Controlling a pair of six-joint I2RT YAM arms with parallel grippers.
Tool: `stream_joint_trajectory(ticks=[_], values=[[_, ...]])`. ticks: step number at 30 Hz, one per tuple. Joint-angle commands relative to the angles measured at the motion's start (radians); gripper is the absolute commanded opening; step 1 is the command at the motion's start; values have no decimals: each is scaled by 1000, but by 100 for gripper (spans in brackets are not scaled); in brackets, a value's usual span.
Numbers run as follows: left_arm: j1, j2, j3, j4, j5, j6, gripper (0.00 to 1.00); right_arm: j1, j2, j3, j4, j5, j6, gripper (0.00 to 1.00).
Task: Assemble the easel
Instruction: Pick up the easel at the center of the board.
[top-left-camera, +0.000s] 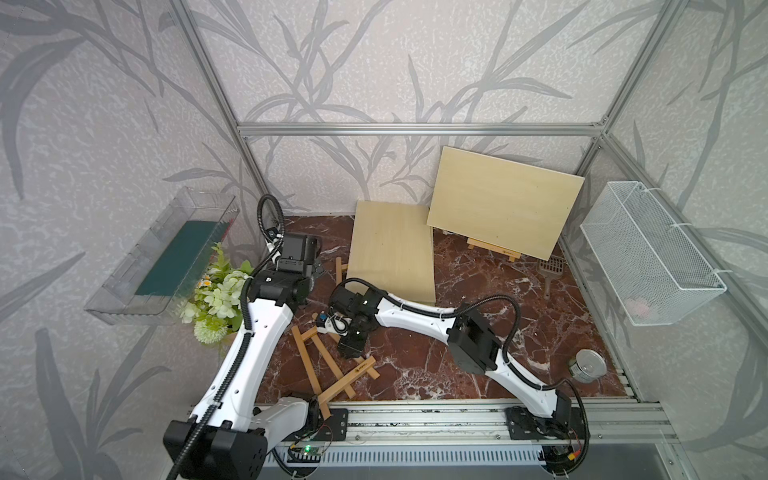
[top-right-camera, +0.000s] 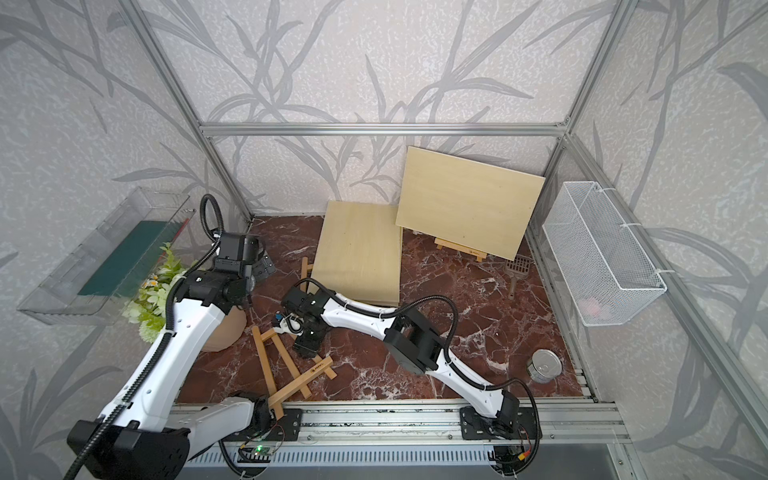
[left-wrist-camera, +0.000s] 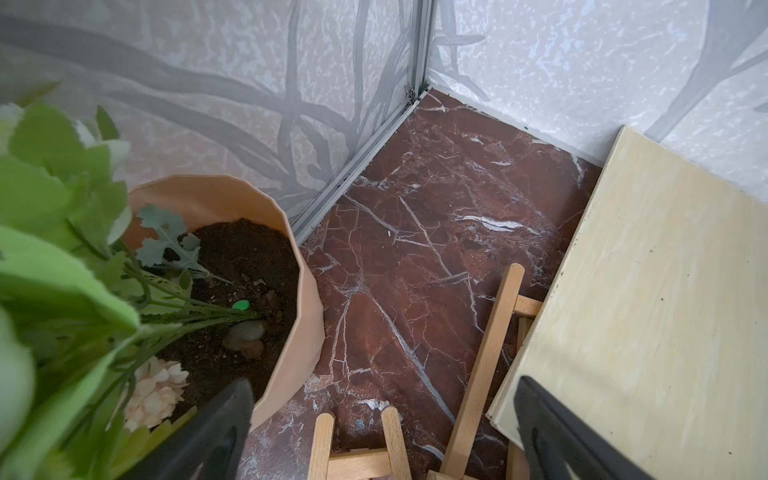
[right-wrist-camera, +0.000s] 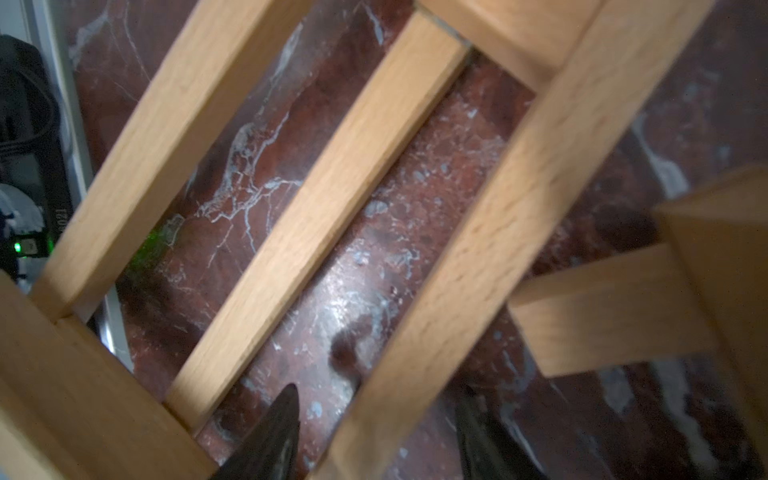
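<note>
**Right claw straddles a slat of the flat-lying easel**

At 9 o'clock a clear bin (top-left-camera: 124, 299) hangs on the left wall with a dark green pad in it. A potted plant (top-left-camera: 216, 291) stands just beside it at the edge of the bench (top-left-camera: 415, 374). The left claw (top-left-camera: 318, 269) hangs over the 10 o'clock area, released. In the left wrist view its fingers (left-wrist-camera: 224, 428) stand wide apart with nothing between them, above wooden sticks (left-wrist-camera: 486, 353) that poke out from under a board.

The easel (top-left-camera: 309, 370) lies flat at 7 o'clock, one long slat reaching the front rail. Its crossbar (top-left-camera: 353, 376) bears a dark printed logo, too small to read. The right claw (top-left-camera: 352, 353) points down onto the frame. In the right wrist view one fingertip (right-wrist-camera: 278, 432) sits on each side of a slat. A strip of bench shows between this fingertip and the wood, so the slat is not clamped.

At 12 o'clock a pale flat board (top-left-camera: 390, 253) lies on the bench. At 1 o'clock a leaning board (top-left-camera: 503, 203) rests against the back wall over a small easel (top-left-camera: 494, 249). The dark mark on the small easel is also unreadable. A brown scoop (top-left-camera: 550, 270) lies at 2 o'clock and a metal can (top-left-camera: 588, 365) at 4 o'clock. A white wire basket (top-left-camera: 648, 257) hangs on the right wall at 3 o'clock.
</note>
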Motion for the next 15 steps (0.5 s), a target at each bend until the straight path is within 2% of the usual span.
stream_joint_trajectory(ticks=[1, 7, 11, 13, 15], values=[[3, -19, 9, -46, -38, 19, 99, 31, 54, 19, -132, 108, -35, 51], [3, 5, 41, -43, -31, 27, 99, 30, 22, 13, -84, 3, -59, 21], [3, 12, 71, -44, -28, 22, 99, 28, -69, -77, 4, -27, -100, 5], [3, 10, 86, -49, -28, 22, 100, 20, -142, -158, 67, -56, -116, 0], [2, 7, 105, -57, -30, 25, 99, 10, -234, -248, 135, -94, -131, 0]])
